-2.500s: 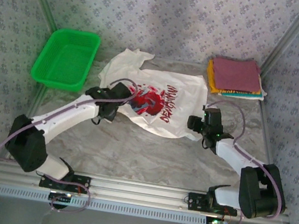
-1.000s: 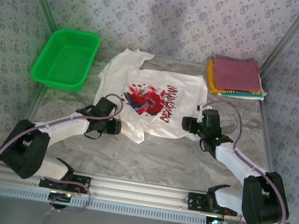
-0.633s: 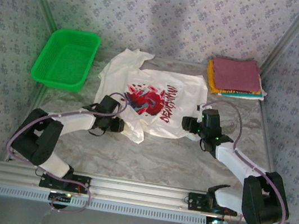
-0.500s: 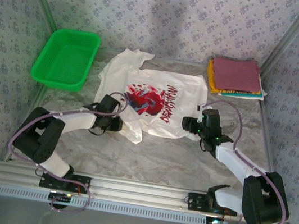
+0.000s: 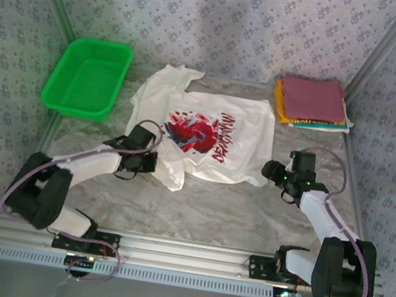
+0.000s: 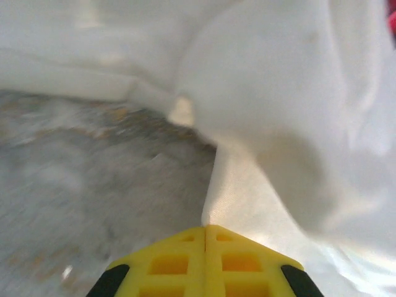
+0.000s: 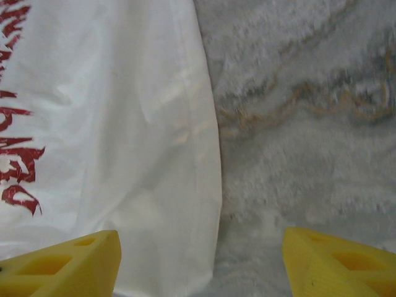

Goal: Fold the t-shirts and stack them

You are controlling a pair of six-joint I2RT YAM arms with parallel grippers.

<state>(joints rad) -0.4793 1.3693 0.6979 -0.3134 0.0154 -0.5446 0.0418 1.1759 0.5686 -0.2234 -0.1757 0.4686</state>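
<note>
Basket (image 5: 86,78) beside white t-shirt (image 5: 208,131), left fingers (image 6: 179,266) closed, seemingly pinching its edge, right fingers (image 7: 62,266) spread wide

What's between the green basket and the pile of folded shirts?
The white t-shirt, spread out on the table; the top camera shows it.

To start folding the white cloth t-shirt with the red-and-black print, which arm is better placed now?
Left. The left gripper is shut on an edge of the white t-shirt and could likely lift it at once. The right gripper is open, its fingers astride the shirt's side edge, holding nothing.
</note>
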